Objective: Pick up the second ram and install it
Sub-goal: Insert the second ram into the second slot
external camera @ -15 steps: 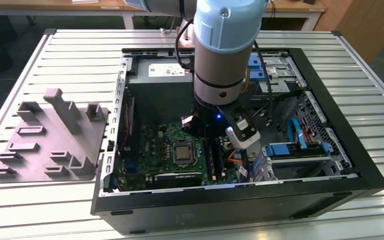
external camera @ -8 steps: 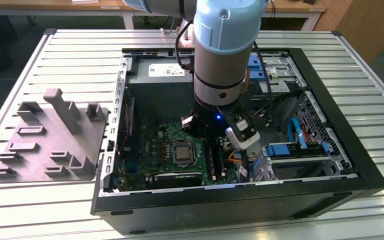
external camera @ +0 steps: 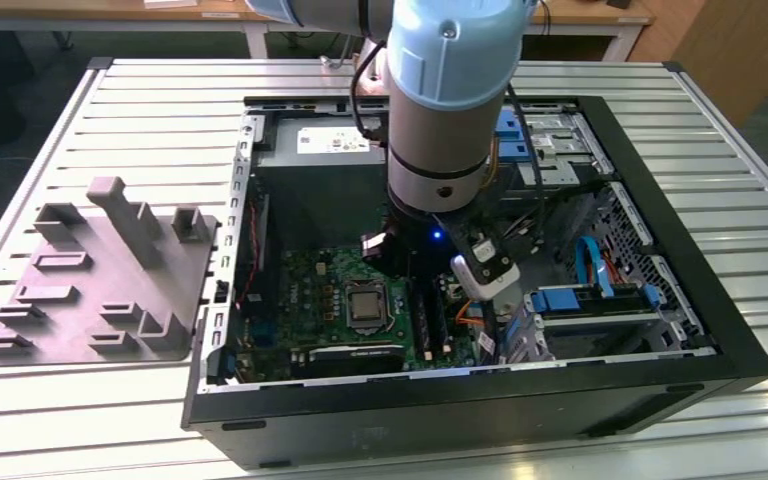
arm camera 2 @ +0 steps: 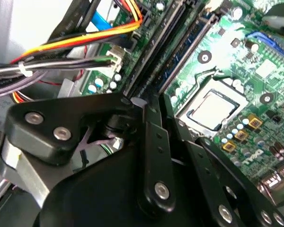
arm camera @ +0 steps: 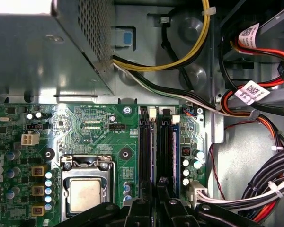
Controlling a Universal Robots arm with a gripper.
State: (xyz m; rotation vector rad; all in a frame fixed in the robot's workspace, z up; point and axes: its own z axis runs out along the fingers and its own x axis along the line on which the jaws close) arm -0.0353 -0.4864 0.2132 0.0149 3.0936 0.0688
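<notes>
The second ram point(arm camera: 164, 151) is a long dark stick standing on edge in a slot on the green motherboard point(arm camera: 94, 123), beside another dark stick point(arm camera: 146, 151). In the second wrist view the second ram point(arm camera 2: 155, 47) runs straight away from the black fingertips. My gripper point(arm camera: 157, 190) is down inside the open computer case, its fingers drawn close together on the stick's near end, which they hide. In the exterior view the gripper point(external camera: 488, 318) hangs below the pale blue arm, low over the board's slots.
The silver processor socket point(arm camera: 85, 194) lies beside the slots. The grey power supply box point(external camera: 317, 170) fills the case's far end. Bundled cables point(arm camera: 255, 118) crowd the slots' other side. A grey tray with upright posts point(external camera: 104, 280) stands outside the case, at the exterior view's left.
</notes>
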